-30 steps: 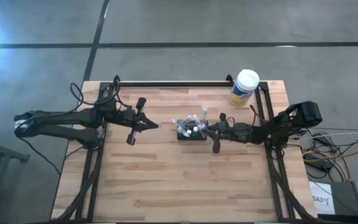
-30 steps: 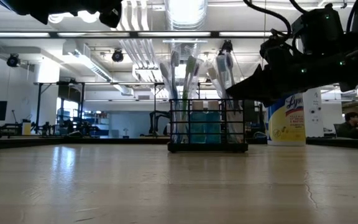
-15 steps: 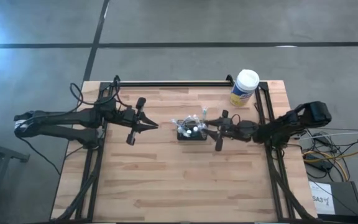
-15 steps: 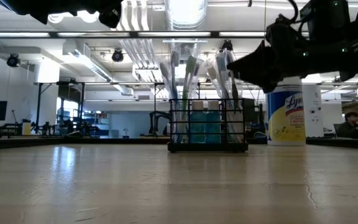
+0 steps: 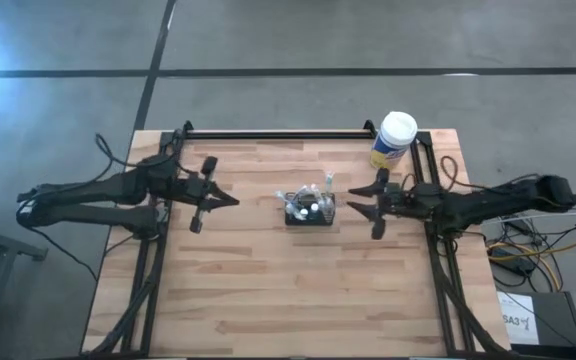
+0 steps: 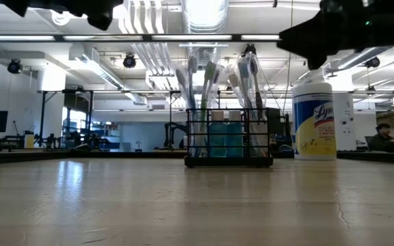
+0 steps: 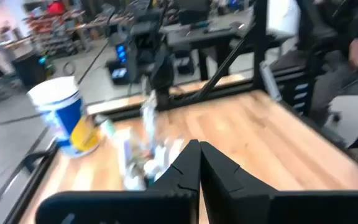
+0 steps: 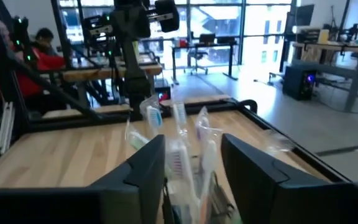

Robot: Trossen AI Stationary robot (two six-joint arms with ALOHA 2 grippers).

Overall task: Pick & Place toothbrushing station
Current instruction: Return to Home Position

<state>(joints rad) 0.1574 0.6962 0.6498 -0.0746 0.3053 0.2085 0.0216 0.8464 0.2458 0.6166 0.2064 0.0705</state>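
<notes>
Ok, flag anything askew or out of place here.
Nothing stands out. The caddy sits level mid-table, toothbrushes standing in it; the canister stands at the far right corner; the left gripper and right gripper hang clear of both.

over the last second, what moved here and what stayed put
The right gripper backed away from the toothbrushing station toward the right edge of the table, open and empty. The left gripper, shut, drew back slightly to the left. The station, its toothbrushes and the yellow canister stayed put.

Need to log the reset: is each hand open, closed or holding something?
Left hand: closed, holding nothing.
Right hand: open, holding nothing.
</notes>
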